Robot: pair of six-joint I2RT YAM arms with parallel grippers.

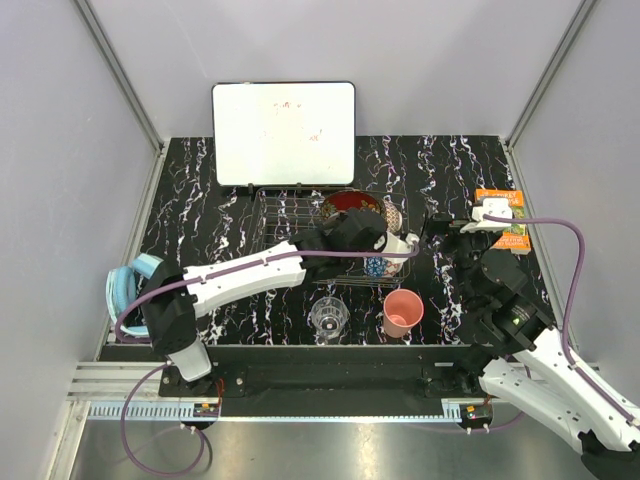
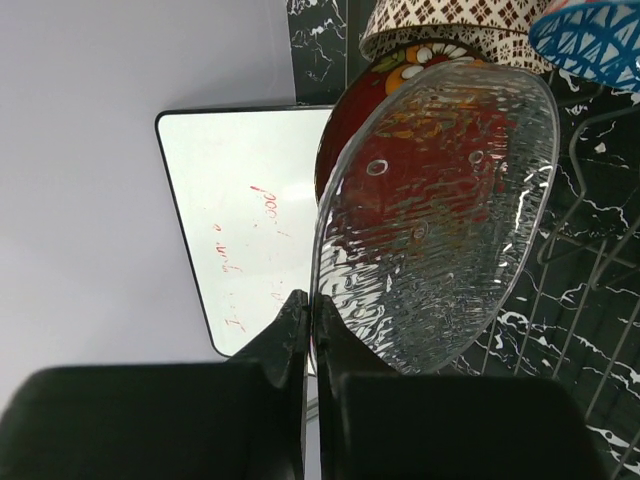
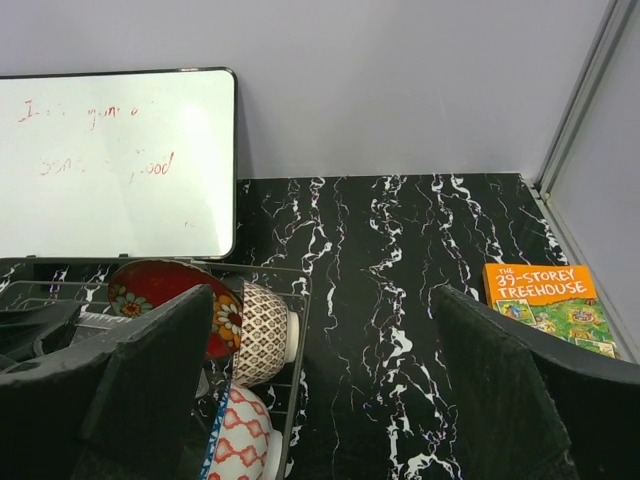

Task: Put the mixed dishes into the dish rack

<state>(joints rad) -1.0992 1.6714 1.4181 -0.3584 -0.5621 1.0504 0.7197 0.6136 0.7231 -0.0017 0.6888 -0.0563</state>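
The left gripper is pinching the rim of the rippled, oval-looking clear glass plate, holding it over the thin-wire dish rack, just before the glossy red patterned bowl. The right gripper is hanging wide open beside the rack.

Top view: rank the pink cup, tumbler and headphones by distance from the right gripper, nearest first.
1. Pink cup, front, just left of the right gripper.
2. Tumbler, front centre.
3. Headphones, far left edge.
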